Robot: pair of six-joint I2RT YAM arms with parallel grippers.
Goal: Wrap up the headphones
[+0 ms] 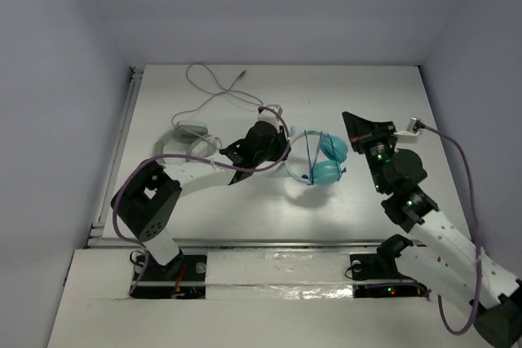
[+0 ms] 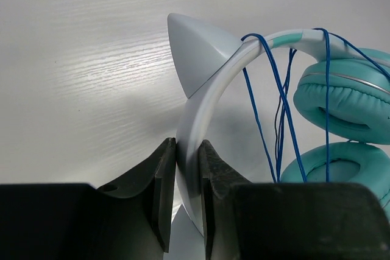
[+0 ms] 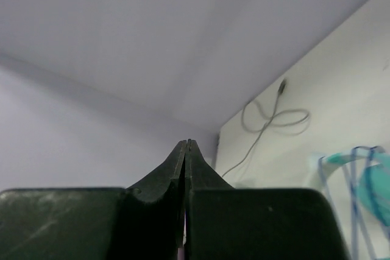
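The left gripper [image 2: 186, 150] is clenched on the white headband [image 2: 210, 83] of the headphones [image 1: 320, 160], one finger on each side of the band, low on its curve. Just above this grip a pointed white ear-shaped piece [image 2: 195, 44] stands out from the band. Further along, the thin blue cable [image 2: 277, 95] runs in several loose strands across the band and down in front of the two teal ear cups [image 2: 344, 98], which hang one beside the other above the white table [image 1: 245, 205], near its middle. The right gripper [image 3: 187, 145] has its fingers pressed together with nothing between them; it hangs in the air to the right of the headphones, apart from them, and points toward the far left corner. Behind the left arm lies a white coiled item [image 1: 192, 132], and its thin white cable [image 1: 220, 87] goes in loops toward the back edge.
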